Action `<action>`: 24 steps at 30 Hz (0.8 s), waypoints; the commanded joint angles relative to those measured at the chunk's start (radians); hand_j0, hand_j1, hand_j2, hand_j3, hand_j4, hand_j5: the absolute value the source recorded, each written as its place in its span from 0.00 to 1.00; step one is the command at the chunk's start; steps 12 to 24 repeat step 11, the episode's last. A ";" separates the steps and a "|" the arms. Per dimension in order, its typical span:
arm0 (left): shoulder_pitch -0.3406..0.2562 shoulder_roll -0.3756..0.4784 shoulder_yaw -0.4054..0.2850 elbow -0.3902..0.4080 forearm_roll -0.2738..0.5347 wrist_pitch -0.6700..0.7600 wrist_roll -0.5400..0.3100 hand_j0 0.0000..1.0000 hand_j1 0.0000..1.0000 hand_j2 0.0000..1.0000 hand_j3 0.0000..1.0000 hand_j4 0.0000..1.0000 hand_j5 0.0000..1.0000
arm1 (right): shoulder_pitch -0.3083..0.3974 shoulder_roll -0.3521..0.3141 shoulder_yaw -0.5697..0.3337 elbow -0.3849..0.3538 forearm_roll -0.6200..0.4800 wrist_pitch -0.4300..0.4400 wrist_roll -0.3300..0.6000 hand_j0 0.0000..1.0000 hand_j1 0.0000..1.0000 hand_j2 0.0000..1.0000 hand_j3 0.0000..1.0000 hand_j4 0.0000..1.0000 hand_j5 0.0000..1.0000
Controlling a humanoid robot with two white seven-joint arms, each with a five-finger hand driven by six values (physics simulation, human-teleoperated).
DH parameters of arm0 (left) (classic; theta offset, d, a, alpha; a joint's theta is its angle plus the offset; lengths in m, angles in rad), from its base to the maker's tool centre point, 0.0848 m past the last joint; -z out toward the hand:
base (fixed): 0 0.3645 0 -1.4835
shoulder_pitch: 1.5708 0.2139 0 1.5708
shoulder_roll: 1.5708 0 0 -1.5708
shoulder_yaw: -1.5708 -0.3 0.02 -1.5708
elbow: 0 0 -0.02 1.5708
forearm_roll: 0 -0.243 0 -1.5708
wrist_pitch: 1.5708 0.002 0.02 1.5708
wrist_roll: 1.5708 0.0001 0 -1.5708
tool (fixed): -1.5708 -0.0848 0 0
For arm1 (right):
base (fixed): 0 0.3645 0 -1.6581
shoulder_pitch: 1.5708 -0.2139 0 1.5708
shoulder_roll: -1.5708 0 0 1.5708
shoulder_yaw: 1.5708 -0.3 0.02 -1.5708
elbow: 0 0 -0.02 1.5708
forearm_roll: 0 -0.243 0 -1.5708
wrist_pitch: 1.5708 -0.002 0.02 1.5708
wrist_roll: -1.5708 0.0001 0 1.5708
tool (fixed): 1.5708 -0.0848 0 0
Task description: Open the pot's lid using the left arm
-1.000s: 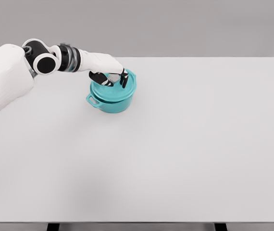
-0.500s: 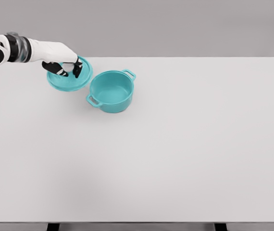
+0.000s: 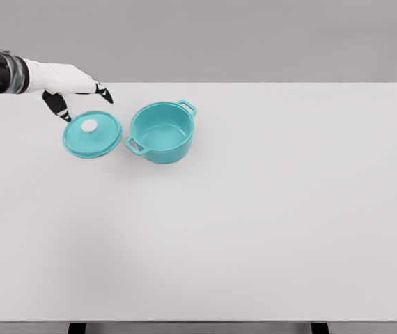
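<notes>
1. Nearest to you, the white surface (image 3: 240, 229) runs wide and bare across the near and middle part of the view; two dark legs show under its near edge.
2. Farther back, left of the middle, you see the teal lid (image 3: 92, 134) lying flat on the surface, its white knob (image 3: 89, 125) facing up.
3. Just right of the lid stands the teal pot (image 3: 161, 132), upright and uncovered, so you can look straight into its hollow. One side handle points near-left towards the lid, the other far-right. Lid and pot sit close together, with a thin strip of surface between them.
4. Farthest back, at the far left, your left robot hand (image 3: 73, 89) hangs above the surface just beyond the lid. Its fingers (image 3: 56, 105) are spread and loose, with the dark tips pointing down and to the right, and they hold nothing; it is clear of the lid.
5. Its white arm with the dark wrist ring comes in from the left edge.
</notes>
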 commanded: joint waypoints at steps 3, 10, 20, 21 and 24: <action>-0.002 0.056 -0.002 0.049 0.008 0.003 0.000 1.00 1.00 1.00 1.00 1.00 1.00 | 0.000 0.000 0.000 0.000 0.000 0.000 0.000 1.00 1.00 1.00 1.00 1.00 1.00; -0.002 0.077 -0.001 0.189 0.008 0.002 0.000 1.00 1.00 1.00 1.00 1.00 1.00 | 0.002 0.000 0.000 0.000 0.000 0.000 0.000 1.00 1.00 1.00 1.00 1.00 1.00; 0.003 0.077 -0.001 0.189 0.008 0.002 0.000 1.00 1.00 1.00 1.00 1.00 1.00 | 0.000 0.000 0.000 0.000 0.000 0.000 0.000 1.00 1.00 1.00 1.00 1.00 1.00; 0.003 0.077 -0.001 0.189 0.008 0.002 0.000 1.00 1.00 1.00 1.00 1.00 1.00 | 0.000 0.000 0.000 0.000 0.000 0.000 0.000 1.00 1.00 1.00 1.00 1.00 1.00; 0.003 0.077 -0.001 0.189 0.008 0.002 0.000 1.00 1.00 1.00 1.00 1.00 1.00 | 0.000 0.000 0.000 0.000 0.000 0.000 0.000 1.00 1.00 1.00 1.00 1.00 1.00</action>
